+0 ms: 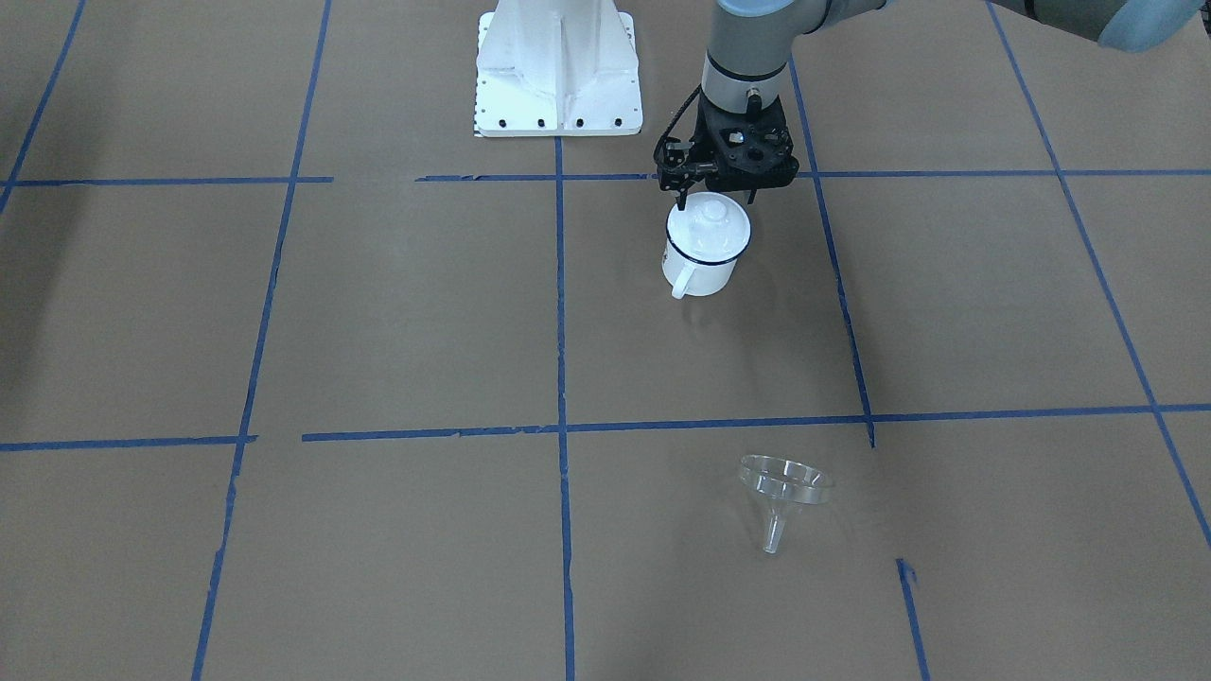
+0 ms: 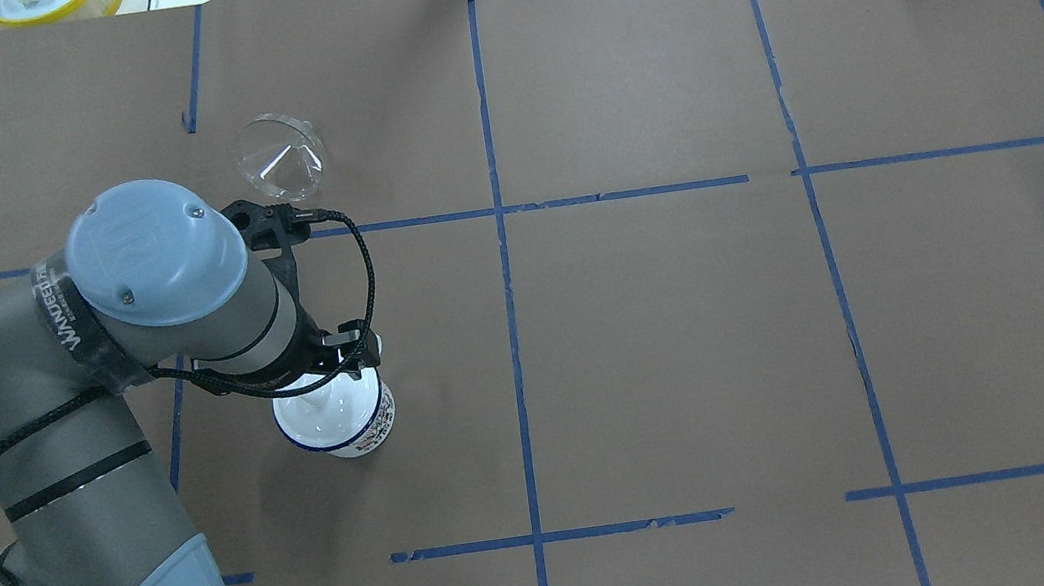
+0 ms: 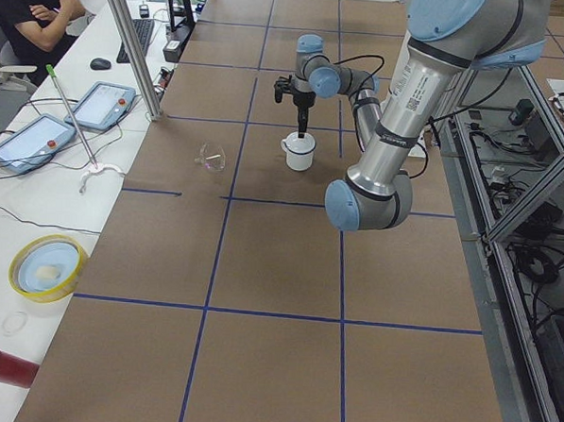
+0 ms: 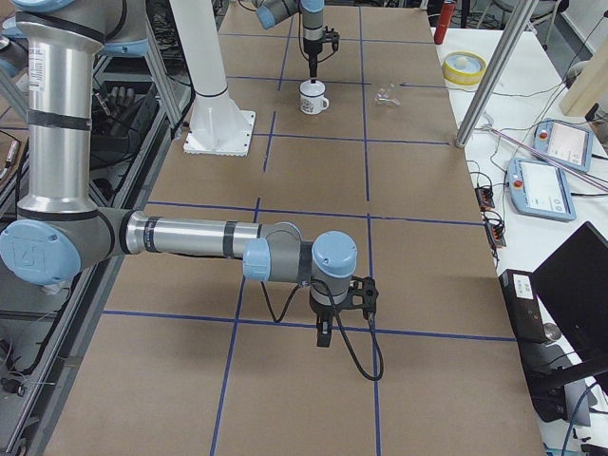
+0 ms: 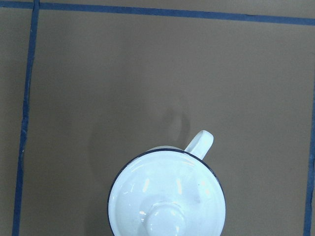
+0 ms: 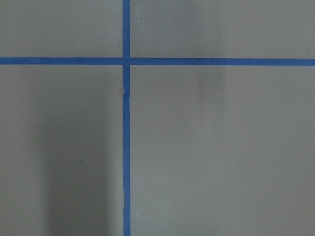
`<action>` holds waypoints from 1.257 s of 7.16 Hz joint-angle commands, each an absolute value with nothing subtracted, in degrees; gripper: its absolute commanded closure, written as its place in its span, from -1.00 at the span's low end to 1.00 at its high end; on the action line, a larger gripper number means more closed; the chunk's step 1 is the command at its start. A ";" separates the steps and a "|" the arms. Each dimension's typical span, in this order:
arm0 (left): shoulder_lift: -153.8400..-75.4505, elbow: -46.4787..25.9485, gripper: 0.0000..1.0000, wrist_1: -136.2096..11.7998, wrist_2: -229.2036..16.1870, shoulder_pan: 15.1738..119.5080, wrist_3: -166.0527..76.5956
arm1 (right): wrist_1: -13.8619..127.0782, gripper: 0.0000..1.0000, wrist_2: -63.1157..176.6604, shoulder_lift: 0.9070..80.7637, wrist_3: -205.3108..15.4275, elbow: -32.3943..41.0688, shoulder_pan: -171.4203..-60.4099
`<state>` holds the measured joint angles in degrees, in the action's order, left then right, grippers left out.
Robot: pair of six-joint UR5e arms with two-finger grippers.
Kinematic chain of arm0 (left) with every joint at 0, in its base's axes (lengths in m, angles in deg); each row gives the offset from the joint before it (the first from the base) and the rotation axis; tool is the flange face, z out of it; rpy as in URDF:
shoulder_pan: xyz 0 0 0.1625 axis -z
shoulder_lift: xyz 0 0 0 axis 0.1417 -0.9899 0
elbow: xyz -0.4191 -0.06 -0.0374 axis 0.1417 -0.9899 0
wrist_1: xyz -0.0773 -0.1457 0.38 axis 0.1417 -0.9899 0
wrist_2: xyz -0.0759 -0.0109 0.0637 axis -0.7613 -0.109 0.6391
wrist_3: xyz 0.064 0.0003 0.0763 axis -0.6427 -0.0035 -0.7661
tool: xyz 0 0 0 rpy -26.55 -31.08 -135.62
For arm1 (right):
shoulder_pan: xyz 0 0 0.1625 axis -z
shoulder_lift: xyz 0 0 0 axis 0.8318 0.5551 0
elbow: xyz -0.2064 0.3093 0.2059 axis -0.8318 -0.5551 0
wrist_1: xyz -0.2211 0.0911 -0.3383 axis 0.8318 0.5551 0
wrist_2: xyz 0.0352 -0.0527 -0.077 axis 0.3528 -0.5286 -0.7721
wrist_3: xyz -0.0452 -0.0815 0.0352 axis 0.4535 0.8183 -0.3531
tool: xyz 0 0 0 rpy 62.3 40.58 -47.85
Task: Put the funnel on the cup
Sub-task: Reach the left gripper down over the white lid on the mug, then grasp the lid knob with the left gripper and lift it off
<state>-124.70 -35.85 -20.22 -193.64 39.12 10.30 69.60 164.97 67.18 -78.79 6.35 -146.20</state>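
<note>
The cup (image 1: 702, 265) is a white mug with a dark blue rim, standing upright on the brown table, handle toward the operators' side. A round white lid with a knob (image 1: 710, 225) sits on it. In the left wrist view the lid (image 5: 167, 191) fills the bottom and the mug's handle (image 5: 199, 142) sticks out. My left gripper (image 1: 716, 200) hangs just above the lid, and its jaws look open. The clear funnel (image 1: 783, 487) lies on its side, apart from the cup; it also shows in the overhead view (image 2: 279, 148). My right gripper (image 4: 323, 337) hangs over bare table far from both; I cannot tell if it is open.
The white robot base (image 1: 558, 66) stands close behind the cup. Blue tape lines cross the brown table. A yellow dish (image 2: 50, 2) sits beyond the far table edge. Tablets (image 3: 103, 105) and a seated person are on a side bench.
</note>
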 commanded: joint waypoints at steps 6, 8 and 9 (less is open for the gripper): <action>-123.71 -34.08 -0.29 -22.83 -194.22 39.17 9.71 | 69.60 -1.00 164.97 67.18 -78.79 6.35 -146.20; -123.62 -34.08 -0.29 -22.83 -194.22 39.26 9.71 | 69.60 -1.00 164.97 67.18 -78.79 6.35 -146.20; -123.62 -34.43 -0.27 -22.83 -194.22 39.26 9.71 | 69.60 -1.00 164.97 67.18 -78.79 6.35 -146.20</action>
